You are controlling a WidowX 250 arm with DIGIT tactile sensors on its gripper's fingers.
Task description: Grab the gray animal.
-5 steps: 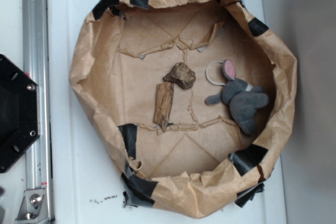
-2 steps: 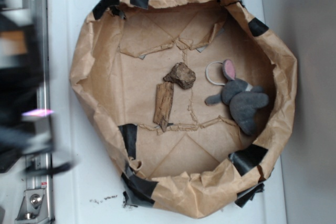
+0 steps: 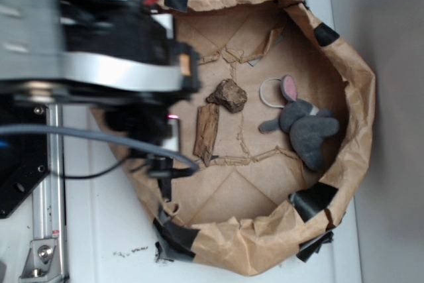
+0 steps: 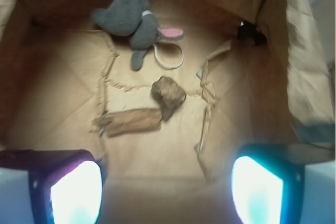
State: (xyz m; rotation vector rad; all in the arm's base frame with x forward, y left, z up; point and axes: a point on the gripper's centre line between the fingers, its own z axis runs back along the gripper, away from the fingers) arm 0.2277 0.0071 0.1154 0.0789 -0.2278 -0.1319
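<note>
The gray animal is a dark-gray plush with a pink-lined ear. It lies on its side at the right of a crumpled brown paper bowl. In the wrist view the gray animal is far ahead at the top. My gripper is open, its two glowing fingers wide apart at the bottom corners with only paper floor between them. My arm shows blurred over the bowl's left rim, well left of the plush.
Two brown wood chunks lie mid-bowl between my gripper and the plush. A thin white ring rests beside the plush's ear. Black tape patches dot the raised paper walls. A metal rail runs along the left.
My arm has swept in from the left and now covers the bowl's left rim. The plush, wood chunks and ring have not moved.
</note>
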